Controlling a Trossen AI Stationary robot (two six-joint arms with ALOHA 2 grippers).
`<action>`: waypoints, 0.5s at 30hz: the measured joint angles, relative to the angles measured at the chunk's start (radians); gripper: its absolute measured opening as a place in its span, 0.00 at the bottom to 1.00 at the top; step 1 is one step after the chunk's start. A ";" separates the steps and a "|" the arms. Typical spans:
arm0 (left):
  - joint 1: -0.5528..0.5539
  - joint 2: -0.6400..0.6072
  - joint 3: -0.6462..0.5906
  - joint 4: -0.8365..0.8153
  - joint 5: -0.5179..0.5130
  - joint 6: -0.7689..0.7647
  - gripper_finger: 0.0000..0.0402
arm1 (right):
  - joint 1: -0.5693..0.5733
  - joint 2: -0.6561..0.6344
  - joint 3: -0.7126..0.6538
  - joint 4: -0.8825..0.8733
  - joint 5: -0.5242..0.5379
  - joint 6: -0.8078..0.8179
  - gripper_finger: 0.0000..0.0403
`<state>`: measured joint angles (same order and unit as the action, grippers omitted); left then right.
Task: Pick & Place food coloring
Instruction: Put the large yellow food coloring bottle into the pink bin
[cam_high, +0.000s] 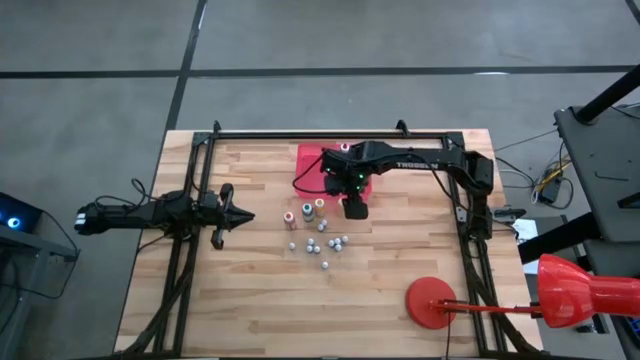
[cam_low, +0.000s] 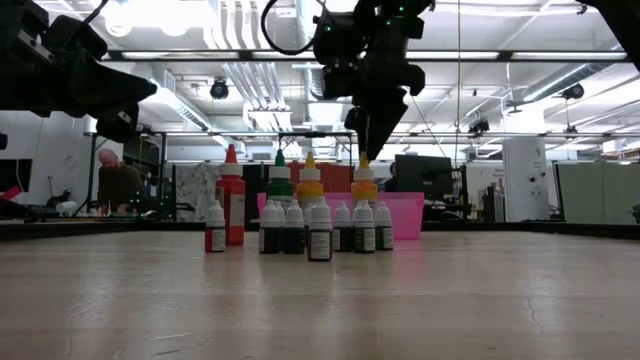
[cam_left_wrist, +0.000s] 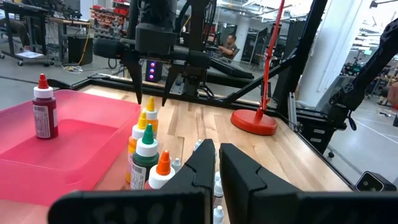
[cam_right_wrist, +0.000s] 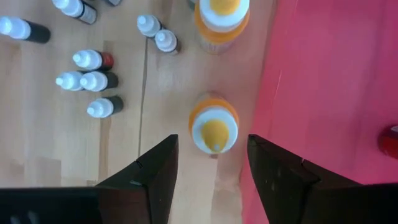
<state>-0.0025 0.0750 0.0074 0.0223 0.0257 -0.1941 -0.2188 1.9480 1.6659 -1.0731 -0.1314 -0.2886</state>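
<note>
Several taller food coloring bottles stand on their bases on the table: a red one (cam_low: 231, 205), a green one (cam_low: 280, 185) and two orange ones (cam_low: 311, 185). Small whitish bottles (cam_high: 325, 245) stand in a cluster just in front of them. My right gripper (cam_right_wrist: 211, 158) is open and points down. Its fingers stand on either side of the yellow cap of an orange bottle (cam_right_wrist: 215, 129) beside the red tray (cam_high: 312, 160), without touching it. Another red bottle (cam_left_wrist: 43, 109) stands in the tray. My left gripper (cam_left_wrist: 217, 168) is shut and empty at the table's left, pointing at the bottles.
A red round-based stand (cam_high: 432, 300) is at the near right of the table. Black frame rails (cam_high: 330, 133) run along the far edge and both sides. A person (cam_low: 115, 182) sits far behind the table.
</note>
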 joint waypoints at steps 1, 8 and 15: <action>0.000 0.000 0.000 0.000 0.000 0.000 0.00 | 0.000 0.000 -0.004 0.010 0.000 0.000 0.45; 0.000 0.000 0.000 0.000 0.000 0.000 0.00 | 0.000 0.000 -0.045 0.063 0.000 0.000 0.45; 0.000 0.000 0.000 0.000 0.000 0.000 0.00 | 0.000 0.000 -0.063 0.099 0.000 0.004 0.45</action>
<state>-0.0027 0.0750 0.0071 0.0223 0.0256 -0.1940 -0.2185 1.9480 1.6026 -0.9738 -0.1310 -0.2849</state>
